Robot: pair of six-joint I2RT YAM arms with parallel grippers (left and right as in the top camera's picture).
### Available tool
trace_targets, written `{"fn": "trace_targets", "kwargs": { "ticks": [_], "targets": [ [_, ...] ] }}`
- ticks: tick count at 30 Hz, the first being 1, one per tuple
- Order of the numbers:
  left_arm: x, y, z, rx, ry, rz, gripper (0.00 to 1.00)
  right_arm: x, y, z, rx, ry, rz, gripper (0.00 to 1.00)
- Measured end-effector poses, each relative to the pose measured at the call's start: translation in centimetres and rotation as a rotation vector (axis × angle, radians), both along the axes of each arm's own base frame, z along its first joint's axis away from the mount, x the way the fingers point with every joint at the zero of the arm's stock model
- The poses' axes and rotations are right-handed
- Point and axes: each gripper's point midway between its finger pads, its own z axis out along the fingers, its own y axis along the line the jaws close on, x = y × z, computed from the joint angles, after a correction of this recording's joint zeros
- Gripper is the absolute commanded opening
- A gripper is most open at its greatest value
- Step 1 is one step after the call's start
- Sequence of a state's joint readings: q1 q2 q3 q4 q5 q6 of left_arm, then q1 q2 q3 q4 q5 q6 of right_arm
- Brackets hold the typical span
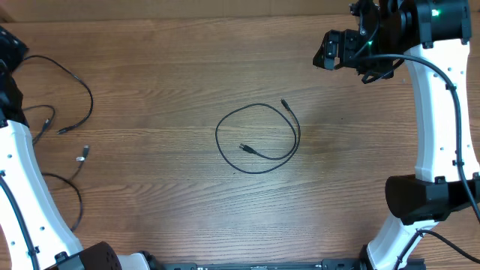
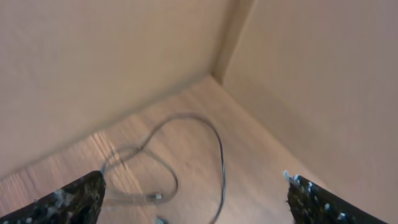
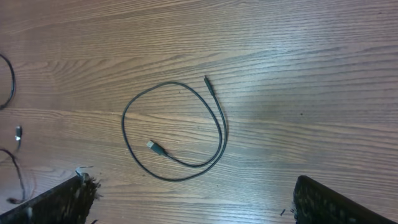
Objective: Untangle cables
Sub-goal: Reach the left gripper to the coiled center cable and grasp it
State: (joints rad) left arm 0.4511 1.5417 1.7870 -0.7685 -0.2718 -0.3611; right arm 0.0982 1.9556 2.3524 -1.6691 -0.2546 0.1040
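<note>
One thin black cable [image 1: 259, 139] lies alone in a loose loop at the table's middle, both plug ends free; the right wrist view shows the cable [image 3: 174, 130] too. More cables [image 1: 71, 101] sprawl at the far left, one with a silvery plug [image 1: 83, 154]. In the blurred left wrist view these left cables [image 2: 221, 155] curve over the wood below my left gripper [image 2: 196, 199], which is open with nothing between its fingers. My right gripper [image 3: 193, 199] is open and empty, high above the looped cable; overhead it hangs at the back right [image 1: 330, 51].
Beige walls [image 2: 298, 81] meet in a corner just behind the left cables. The white left arm [image 1: 22, 180] runs along the left edge and the white right arm [image 1: 435, 112] along the right. Thicker arm wires hang at both sides.
</note>
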Motion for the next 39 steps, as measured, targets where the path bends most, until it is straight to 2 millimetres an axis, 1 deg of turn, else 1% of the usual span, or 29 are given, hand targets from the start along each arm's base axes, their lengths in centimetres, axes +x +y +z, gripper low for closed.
{"fn": "trace_targets", "kwargs": {
  "ticks": [2, 3, 4, 5, 6, 8, 9, 10, 11, 14, 15, 17, 18, 19, 20, 22, 25, 26, 28, 29, 30, 32, 34, 36, 37, 38, 39],
  "targets": [
    [0.2, -1.2, -0.9, -0.036, 0.025, -0.042, 0.94, 0.0, 0.0, 0.0, 0.0, -0.001, 0.0, 1.0],
    [0.5, -2.2, -1.3, -0.059, 0.034, -0.078, 0.91, 0.0, 0.0, 0.0, 0.0, -0.001, 0.0, 1.0],
    [1.0, -3.6, -1.8, -0.085, 0.046, -0.127, 0.9, 0.1, 0.0, 0.0, 0.0, -0.003, 0.0, 1.0],
    [1.7, -6.0, -2.4, -0.128, 0.062, -0.205, 0.88, 0.1, 0.0, 0.0, 0.0, -0.003, -0.001, 1.0],
    [1.9, -7.2, -2.8, -0.145, 0.073, -0.242, 0.89, 0.1, 0.0, 0.0, 0.0, -0.003, 0.0, 1.0],
    [2.1, -10.7, -4.1, -0.186, 0.132, -0.325, 0.89, 0.2, 0.0, 0.1, 0.001, -0.008, 0.0, 1.0],
    [2.6, -13.5, -4.5, -0.203, 0.155, -0.4, 0.89, 0.2, 0.0, 0.1, 0.001, -0.009, -0.001, 1.0],
    [2.8, -14.8, -4.6, -0.206, 0.16, -0.434, 0.89, 0.2, 0.0, 0.1, 0.001, -0.01, 0.0, 1.0],
    [3.2, -17.6, -4.7, -0.209, 0.17, -0.503, 0.89, 0.3, 0.0, 0.1, 0.001, -0.013, 0.0, 1.0],
    [3.6, -24.5, -5.4, -0.214, 0.199, -0.676, 0.9, 0.4, 0.0, 0.2, 0.002, -0.02, -0.001, 1.0],
    [3.6, -25.4, -5.7, -0.215, 0.206, -0.699, 0.9, 0.5, 0.0, 0.2, 0.002, -0.02, -0.002, 1.0],
    [3.2, -30.0, -7.2, -0.225, 0.244, -0.797, 0.9, 0.5, -0.3, 0.2, 0.002, -0.02, -0.01, 1.0],
    [3.2, -30.6, -7.5, -0.227, 0.255, -0.81, 0.9, 0.6, -0.5, 0.2, 0.002, -0.021, -0.013, 1.0],
    [3.1, -32.1, -8.2, -0.228, 0.276, -0.842, 0.9, 0.6, -0.8, 0.2, 0.001, -0.02, -0.02, 1.0],
    [3.4, -34.9, -10.1, -0.241, 0.324, -0.891, 0.89, 0.7, -1.1, 0.2, 0.001, -0.02, -0.029, 1.0],
    [3.5, -37.7, -13.2, -0.261, 0.403, -0.929, 0.89, 0.7, -1.6, 0.2, 0.001, -0.019, -0.04, 1.0],
    [4.0, -40.8, -17.6, -0.272, 0.502, -0.958, 0.88, 0.7, -1.9, 0.1, 0.001, -0.016, -0.048, 1.0],
    [4.0, -41.5, -19.2, -0.27, 0.541, -0.964, 0.88, 0.7, -2.0, 0.1, 0.001, -0.016, -0.049, 1.0],
    [3.9, -42.0, -21.1, -0.265, 0.594, -0.971, 0.88, 0.7, -2.0, 0.1, 0.0, -0.012, -0.051, 1.0],
    [3.6, -42.0, -22.2, -0.264, 0.636, -0.97, 0.85, 0.5, -2.0, 0.0, 0.0, -0.005, -0.051, 1.0],
    [2.7, -41.4, -24.1, -0.266, 0.722, -0.956, 0.82, 0.5, -2.0, 0.0, 0.0, -0.003, -0.051, 1.0],
    [1.9, -40.5, -25.9, -0.286, 0.803, -0.936, 0.79, 0.4, -2.1, 0.0, -0.003, -0.002, -0.052, 1.0],
    [1.2, -39.4, -27.6, -0.324, 0.881, -0.906, 0.71, 0.4, -2.2, 0.0, -0.007, -0.002, -0.054, 1.0],
    [0.9, -38.8, -29.1, -0.355, 0.924, -0.887, 0.68, 0.4, -2.2, 0.0, -0.008, -0.002, -0.053, 1.0],
    [0.7, -38.5, -29.8, -0.366, 0.943, -0.878, 0.65, 0.4, -2.2, 0.0, -0.008, -0.002, -0.054, 1.0],
    [0.0, -38.2, -31.3, -0.385, 0.991, -0.863, 0.62, 0.4, -2.2, 0.0, -0.009, -0.002, -0.054, 1.0],
    [-0.4, -38.2, -31.8, -0.393, 1.01, -0.859, 0.61, 0.5, -2.2, 0.0, -0.009, -0.003, -0.054, 1.0]
  ]
}}
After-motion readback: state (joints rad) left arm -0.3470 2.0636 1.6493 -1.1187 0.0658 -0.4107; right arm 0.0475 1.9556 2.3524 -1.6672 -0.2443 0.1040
